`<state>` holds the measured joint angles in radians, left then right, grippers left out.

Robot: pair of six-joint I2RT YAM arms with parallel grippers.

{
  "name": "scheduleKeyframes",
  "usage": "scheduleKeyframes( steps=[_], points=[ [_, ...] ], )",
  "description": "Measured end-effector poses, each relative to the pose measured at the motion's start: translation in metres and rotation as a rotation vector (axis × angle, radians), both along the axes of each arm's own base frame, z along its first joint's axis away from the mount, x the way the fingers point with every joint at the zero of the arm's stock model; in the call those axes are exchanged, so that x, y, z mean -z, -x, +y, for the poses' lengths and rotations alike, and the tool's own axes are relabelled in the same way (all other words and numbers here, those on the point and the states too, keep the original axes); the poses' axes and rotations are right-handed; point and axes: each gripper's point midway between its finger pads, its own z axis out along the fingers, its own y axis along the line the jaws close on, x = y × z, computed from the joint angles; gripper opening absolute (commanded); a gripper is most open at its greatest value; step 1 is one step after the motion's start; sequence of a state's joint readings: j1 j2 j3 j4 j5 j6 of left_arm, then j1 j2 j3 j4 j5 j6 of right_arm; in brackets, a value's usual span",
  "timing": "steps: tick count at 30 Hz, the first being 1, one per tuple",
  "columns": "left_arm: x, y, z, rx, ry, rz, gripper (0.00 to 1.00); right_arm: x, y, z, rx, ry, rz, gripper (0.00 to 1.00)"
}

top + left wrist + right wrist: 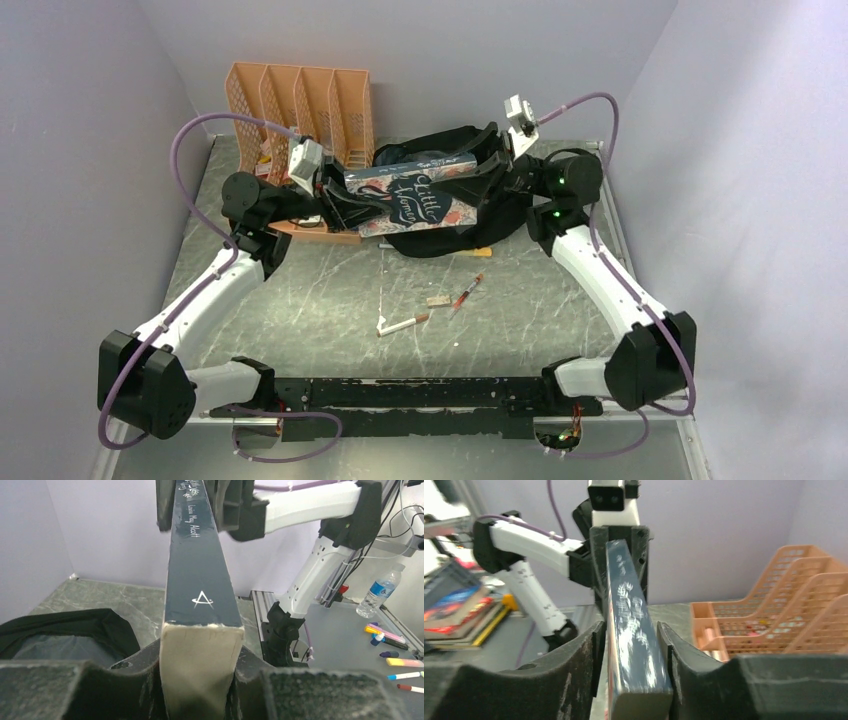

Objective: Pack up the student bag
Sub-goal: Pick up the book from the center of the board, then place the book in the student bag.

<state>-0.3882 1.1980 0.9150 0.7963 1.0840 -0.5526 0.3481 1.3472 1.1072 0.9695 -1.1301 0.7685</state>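
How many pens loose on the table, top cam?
3: white pen nearest the arm bases, red pen just beyond it, orange pen poking out at the near edge of the student bag. More may be hidden under the bag.

book point(200, 575): clamped edge-on in left jaws | far end: seemingly between right jaws, blurred | student bag point(65, 630): lower left

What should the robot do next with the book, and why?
Probably open the right claw and leave the book to the left one. The left claw is clamped on one end. The right claw sits around the other end, though I can't tell if it is gripping. The book hangs over the bag and is in the left claw's grip, so letting go with the right looks like the sensible next step.
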Motion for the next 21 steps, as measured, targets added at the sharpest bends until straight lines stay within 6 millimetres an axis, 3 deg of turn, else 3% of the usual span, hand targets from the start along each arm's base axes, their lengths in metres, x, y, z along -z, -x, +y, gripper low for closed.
scheduleKeyframes(
  steps=[5,9,12,18,21],
  points=[
    [0.012,-0.002,-0.003,0.003,-0.033,0.046,0.05,-0.018,-0.012,-0.009,0.202,0.038,-0.11,0.64],
    [0.022,-0.006,-0.004,-0.004,-0.057,0.075,0.05,-0.036,-0.025,-0.031,0.438,0.058,-0.191,0.65],
    [0.029,-0.012,-0.004,-0.029,-0.076,0.099,0.05,-0.038,-0.04,-0.052,0.626,0.077,-0.212,0.64],
    [0.041,-0.051,0.001,-0.237,-0.127,0.173,0.05,-0.008,-0.084,-0.095,0.961,0.14,-0.097,0.63],
    [0.052,-0.089,0.019,-0.474,-0.166,0.235,0.05,0.025,-0.112,-0.109,1.084,0.226,0.0,0.63]
  ],
)
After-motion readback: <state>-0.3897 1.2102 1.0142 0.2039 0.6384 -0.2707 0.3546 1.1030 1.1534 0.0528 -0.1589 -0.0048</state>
